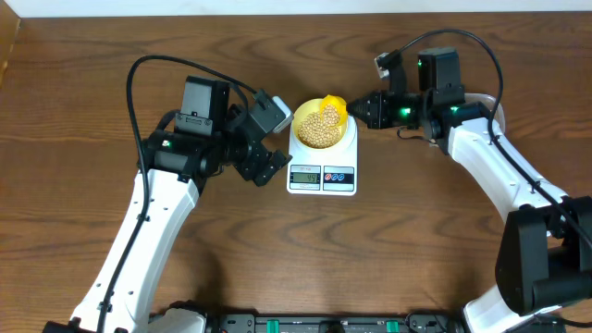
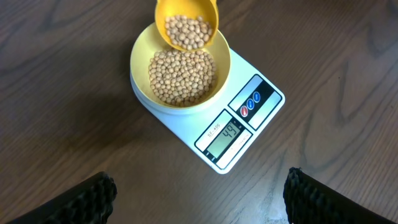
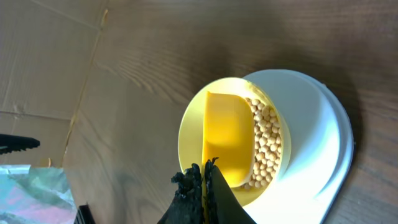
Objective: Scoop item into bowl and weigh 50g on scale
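The white scale [image 1: 347,148] sits on the brown wooden table [image 1: 83,102] between the two arms, its display [image 2: 225,134] and three coloured buttons [image 2: 250,104] along the edge nearest the robot; the pale-yellow bowl [image 2: 140,68] rests on the scale's platform, covering most of it, and holds a heap of small tan beans [image 2: 181,78].

The right gripper [image 3: 203,186] is clenched on the handle end of a bright yellow scoop [image 3: 227,134], its two dark fingers pressed together; the scoop reaches in from the far right of the bowl and hangs over it, tilted towards the heap. In the left wrist view the scoop carries a layer of beans and overlaps the bowl's far rim; in the right wrist view its smooth back faces the camera and hides roughly half of the bowl, with beans showing along one side.

The left gripper [image 1: 273,141] hovers just beside the scale's left edge, apart from it, pointing at the bowl; its jaws are spread wide and grasp nothing, and the two black fingers [image 2: 87,199] show only at the bottom corners of its own camera view.

The display seems to read 49, though the digits are small and slanted.

A sheet of cardboard [image 3: 43,56] lies beyond the table edge in the right wrist view.
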{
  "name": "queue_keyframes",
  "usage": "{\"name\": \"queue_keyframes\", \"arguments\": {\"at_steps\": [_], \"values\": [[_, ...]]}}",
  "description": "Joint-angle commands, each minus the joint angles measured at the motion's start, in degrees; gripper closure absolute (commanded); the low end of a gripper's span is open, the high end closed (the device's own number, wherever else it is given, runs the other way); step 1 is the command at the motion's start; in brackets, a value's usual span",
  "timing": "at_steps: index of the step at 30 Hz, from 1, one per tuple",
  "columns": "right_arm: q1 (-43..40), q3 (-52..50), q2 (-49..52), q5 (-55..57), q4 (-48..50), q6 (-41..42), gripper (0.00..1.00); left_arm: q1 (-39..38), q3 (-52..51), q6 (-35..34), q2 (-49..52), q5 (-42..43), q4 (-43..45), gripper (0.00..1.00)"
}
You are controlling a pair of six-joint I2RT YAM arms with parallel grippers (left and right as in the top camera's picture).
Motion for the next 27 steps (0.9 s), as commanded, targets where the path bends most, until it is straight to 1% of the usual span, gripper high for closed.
{"name": "queue_keyframes", "arguments": {"at_steps": [1,3,5,16,20,23,27], "values": [[-0.72,0.33,-0.15,1.07,2.91,-1.25,0.99,0.28,-0.98,0.57,-0.39,-0.35,0.17,0.12],[-0.85,0.33,-0.15,-0.07,3.98,0.48,0.99,0.28,-0.98,0.57,-0.39,-0.35,0.17,0.12],[-0.83,0.33,-0.15,-1.33,3.08,0.37,0.99,0.28,-0.98,0.57,-0.39,-0.35,0.17,0.12],[-0.79,0.33,-0.15,0.72,3.69,0.44,0.99,0.28,-0.98,0.57,-0.39,-0.35,0.20,0.12],[-0.94,0.33,-0.15,-1.25,3.10,1.92,0.99,0.28,-0.98,0.57,-0.39,-0.35,0.20,0.12],[-0.90,0.33,-0.15,1.18,4.07,1.92,0.99,0.28,-0.98,0.59,-0.39,-0.35,0.20,0.12],[-0.66,0.33,-0.15,-1.14,3.23,3.17,0.99,0.28,-0.98,0.57,-0.39,-0.35,0.17,0.12]]}}
